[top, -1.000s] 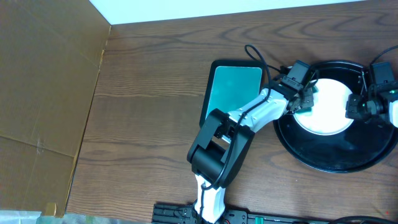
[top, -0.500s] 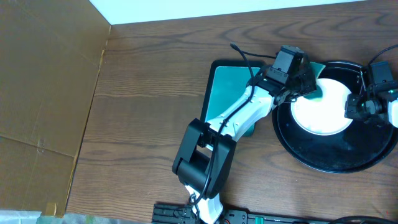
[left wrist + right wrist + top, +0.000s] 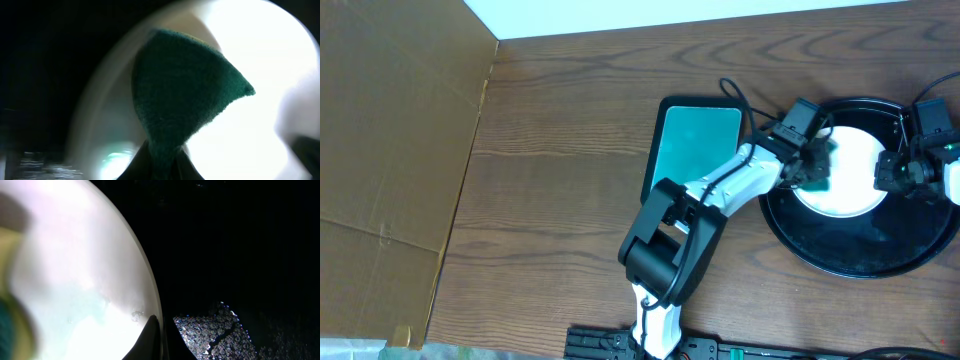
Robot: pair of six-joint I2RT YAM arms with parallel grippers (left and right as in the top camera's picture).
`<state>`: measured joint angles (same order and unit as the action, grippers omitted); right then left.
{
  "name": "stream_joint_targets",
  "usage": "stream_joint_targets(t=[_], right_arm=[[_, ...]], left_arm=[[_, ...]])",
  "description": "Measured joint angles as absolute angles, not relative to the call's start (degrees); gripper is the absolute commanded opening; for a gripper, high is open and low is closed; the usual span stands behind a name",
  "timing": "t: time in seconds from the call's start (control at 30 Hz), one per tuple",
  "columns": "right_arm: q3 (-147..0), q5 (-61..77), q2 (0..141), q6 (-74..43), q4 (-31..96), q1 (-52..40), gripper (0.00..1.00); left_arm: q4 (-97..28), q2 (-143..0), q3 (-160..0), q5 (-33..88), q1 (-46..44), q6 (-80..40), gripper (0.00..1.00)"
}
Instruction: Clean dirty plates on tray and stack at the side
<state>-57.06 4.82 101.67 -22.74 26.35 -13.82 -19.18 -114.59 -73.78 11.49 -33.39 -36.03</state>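
A white plate (image 3: 850, 175) lies in the large black tray (image 3: 840, 265) at the right. My left gripper (image 3: 812, 165) is shut on a dark green sponge (image 3: 185, 105), which presses on the plate's left part (image 3: 265, 100). A teal smear (image 3: 117, 162) shows near the plate's edge beside the sponge. My right gripper (image 3: 892, 172) is shut on the plate's right rim (image 3: 150, 295), one finger above it and one below. The glossy tray floor (image 3: 240, 240) lies just past the rim. Only one plate is in view.
A smaller teal rectangular tray (image 3: 695, 145) with a black rim lies left of the black tray, partly under my left arm. A brown cardboard sheet (image 3: 390, 150) covers the table's left side. Bare wooden table (image 3: 560, 200) lies between them.
The left gripper swept the sponge toward the plate's far-left rim half a second ago and has come back to the plate's left part. The right gripper has held still.
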Motion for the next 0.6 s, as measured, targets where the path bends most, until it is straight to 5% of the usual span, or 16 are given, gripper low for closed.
stream_joint_targets(t=[0.6], right_arm=[[-57.2,5.1,101.6,-20.8,26.2,-13.8,0.01]], left_arm=[[-22.1,-101.2,-73.8,-1.0,-27.1,-31.0,0.07]])
